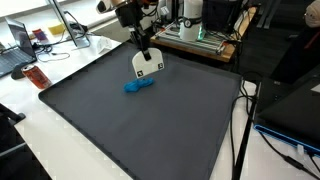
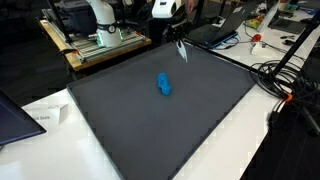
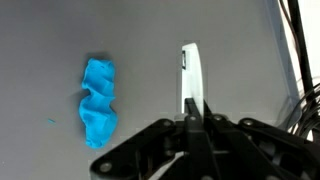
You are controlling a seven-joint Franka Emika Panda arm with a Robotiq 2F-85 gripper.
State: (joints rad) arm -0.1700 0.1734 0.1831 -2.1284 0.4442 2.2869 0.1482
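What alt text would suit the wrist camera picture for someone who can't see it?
The robot's closed fingers grip a slim white object over a dark grey mat. A lump of blue modelling clay lies on the mat to the left, apart from it.

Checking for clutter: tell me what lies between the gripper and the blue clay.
Nothing but bare grey mat lies between the gripper and the blue clay; the wrist view shows it best.

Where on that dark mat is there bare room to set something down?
The dark mat is bare from the blue clay to its near edge. Crowded only near the far edge, where the pincer grips a white card.
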